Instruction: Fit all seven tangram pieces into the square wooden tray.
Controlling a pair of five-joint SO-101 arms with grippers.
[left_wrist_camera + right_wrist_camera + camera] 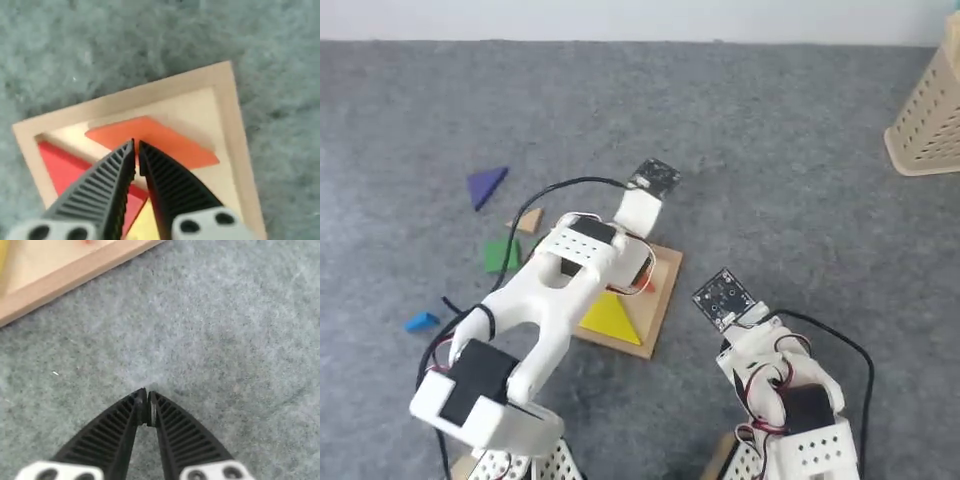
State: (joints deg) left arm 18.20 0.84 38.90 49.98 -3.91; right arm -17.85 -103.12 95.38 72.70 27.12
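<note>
While carpet (100,40) looks fuzzy, square tray (231,125) is wooden.

We are seeing a white left arm (545,310) and right arm (785,395) carrying black motors (480,375) and looping black cables (570,184); the left tool (136,144) and right tool (148,392) are showing ribbed black plastic on grey bases with screw holes.

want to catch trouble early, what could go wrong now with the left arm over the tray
1. The left arm's jaws are shut, tips at the orange piece; a push could skew it or ride it onto the red piece.
2. The tray seems to sit loose on carpet, so pushing might shift it.
3. The green piece lies close beside the left arm; a swing could knock it.
</note>
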